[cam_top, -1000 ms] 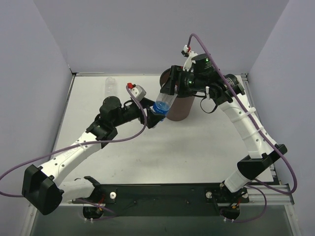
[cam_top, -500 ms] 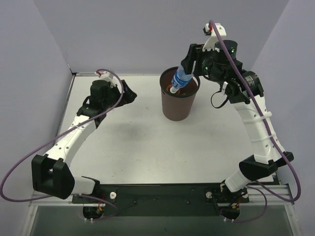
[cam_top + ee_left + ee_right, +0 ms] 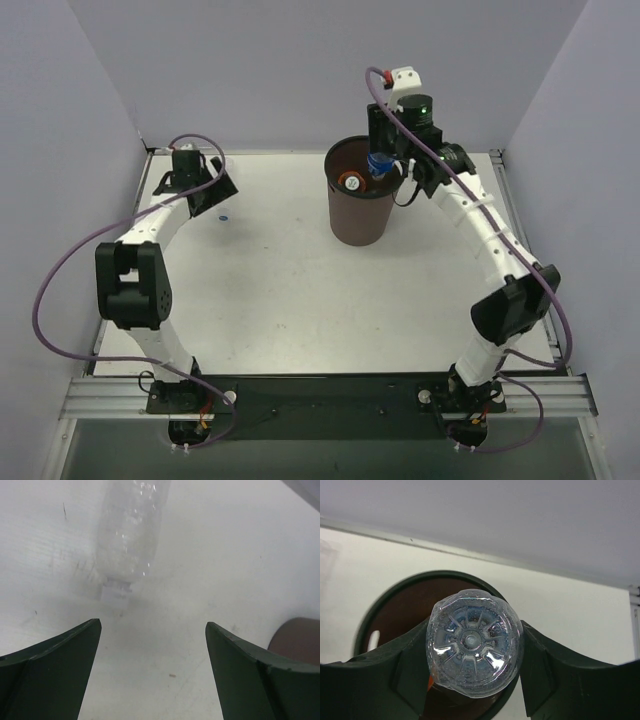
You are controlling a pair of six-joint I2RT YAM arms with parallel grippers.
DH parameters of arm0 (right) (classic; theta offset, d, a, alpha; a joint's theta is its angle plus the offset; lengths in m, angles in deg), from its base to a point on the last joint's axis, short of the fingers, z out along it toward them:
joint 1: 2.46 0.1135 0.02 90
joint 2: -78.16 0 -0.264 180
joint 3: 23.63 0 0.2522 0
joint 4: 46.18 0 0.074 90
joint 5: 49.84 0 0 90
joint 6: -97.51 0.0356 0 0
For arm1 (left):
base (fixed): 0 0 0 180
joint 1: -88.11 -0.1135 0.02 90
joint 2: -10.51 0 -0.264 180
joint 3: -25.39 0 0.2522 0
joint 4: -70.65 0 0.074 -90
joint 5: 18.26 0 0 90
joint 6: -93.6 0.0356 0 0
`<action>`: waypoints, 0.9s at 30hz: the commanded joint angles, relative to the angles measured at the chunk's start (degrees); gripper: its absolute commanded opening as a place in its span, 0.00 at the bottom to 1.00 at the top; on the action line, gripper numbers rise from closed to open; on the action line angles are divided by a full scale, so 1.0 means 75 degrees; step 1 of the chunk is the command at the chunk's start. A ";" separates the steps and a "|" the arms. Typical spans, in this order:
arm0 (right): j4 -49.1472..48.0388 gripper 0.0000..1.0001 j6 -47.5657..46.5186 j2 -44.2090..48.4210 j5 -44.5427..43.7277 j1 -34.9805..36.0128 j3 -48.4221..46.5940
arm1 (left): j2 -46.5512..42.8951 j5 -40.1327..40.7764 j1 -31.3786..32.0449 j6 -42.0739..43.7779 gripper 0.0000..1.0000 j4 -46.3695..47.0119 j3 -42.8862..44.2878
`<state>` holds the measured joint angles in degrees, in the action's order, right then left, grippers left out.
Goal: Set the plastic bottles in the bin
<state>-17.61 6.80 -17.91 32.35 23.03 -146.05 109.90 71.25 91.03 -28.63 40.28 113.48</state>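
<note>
Near half of the worktop (image 3: pixel 300 300): only the arm bases, on the near edge.

The bin (image 3: pixel 360 218) stands upright toward the far edge, a bit right of centre, mouth up. Both arms can reach it, which I'd guess is why it sits there. An orange bottle (image 3: pixel 350 182) seems to lie inside, mostly hidden.

The right gripper (image 3: pixel 472 647) is clamped on the blue-label bottle (image 3: pixel 378 165), with a finger on either side of the body near its base. The bottle is vertical, neck down, base facing the wrist cam. It sits over the bin mouth, toward the far-right part of the rim. Held like that, it should fall straight in on release. Judgement: the drop is the next step, and since the bottle is off-centre, the only risk is clipping the rim.

The left gripper (image 3: pixel 152 629) has its jaws spread wide with nothing between them, over the far-left corner of the worktop. The clear unlabelled bottle (image 3: pixel 129 535) lies on its side there, cap end toward the gripper, just beyond the fingertips and untouched. The wide spread makes sense, because the round, thin-walled body has to be straddled across its width. I'd expect it to roll or crush if pinched off-axis.

white-red-blue label bottle: can't find it in any view.
</note>
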 commanded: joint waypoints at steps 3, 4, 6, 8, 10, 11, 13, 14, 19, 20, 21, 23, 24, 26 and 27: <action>-0.1202 0.41 0.0761 -0.1344 -0.0201 -0.0645 0.1024 | 0.1301 0.0288 -0.0669 0.0699 0.96 -0.0189 0.2016; -0.1097 0.54 0.0797 -0.1451 -0.0154 -0.0657 0.0907 | 0.1581 0.0288 -0.0717 0.0827 0.97 -0.0201 0.2182; -0.0546 0.67 0.0856 -0.1499 -0.0084 -0.0622 0.0405 | 0.1875 0.0207 -0.0834 0.1003 0.97 -0.0306 0.2719; -0.0486 0.85 0.0857 -0.1312 -0.0001 -0.0564 0.0321 | 0.2332 0.0101 -0.0881 0.1109 0.97 -0.0481 0.3084; -0.0416 0.94 0.0810 -0.1043 0.0022 -0.0505 0.0087 | 0.2694 -0.0108 -0.0893 0.1215 0.97 -0.0517 0.3412; -0.0219 0.95 0.0786 -0.0972 0.0046 -0.0505 -0.0042 | 0.2789 -0.0191 -0.0881 0.1238 0.97 -0.0447 0.3472; 0.0040 0.95 0.0751 -0.0820 0.0092 -0.0482 -0.0487 | 0.3012 -0.0554 -0.0893 0.1250 0.97 -0.0319 0.3554; 0.0308 0.95 0.0797 -0.0773 0.0174 -0.0470 -0.0651 | 0.3083 -0.0683 -0.0893 0.1250 0.97 -0.0190 0.3578; 0.0826 0.89 0.1078 -0.0304 0.0327 -0.0400 -0.0957 | 0.3399 -0.1141 -0.0846 0.1320 0.96 -0.0142 0.3684; 0.0966 0.88 0.1149 -0.0211 0.0339 -0.0376 -0.0911 | 0.3435 -0.1199 -0.0823 0.1355 0.96 -0.0130 0.3684; 0.1013 0.88 0.1312 -0.0024 0.0339 -0.0353 -0.0841 | 0.3470 -0.1235 -0.0811 0.1425 0.95 -0.0130 0.3684; 0.1119 0.88 0.1442 0.0176 0.0374 -0.0306 -0.0584 | 0.3622 -0.1259 -0.0811 0.1461 0.95 -0.0130 0.3730; 0.1131 0.88 0.1500 0.0362 0.0374 -0.0248 -0.0466 | 0.3692 -0.1340 -0.0799 0.1531 0.95 -0.0142 0.3893; 0.1201 0.86 0.1524 0.0516 0.0362 -0.0189 -0.0232 | 0.3985 -0.1411 -0.0788 0.1578 0.90 -0.0305 0.4163; 0.1248 0.86 0.1524 0.0633 0.0327 -0.0154 -0.0184 | 0.4102 -0.1481 -0.0787 0.1636 0.88 -0.0399 0.4501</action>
<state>-11.36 16.26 -15.18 34.60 20.69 -150.24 137.97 62.96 85.04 -18.64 37.60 139.88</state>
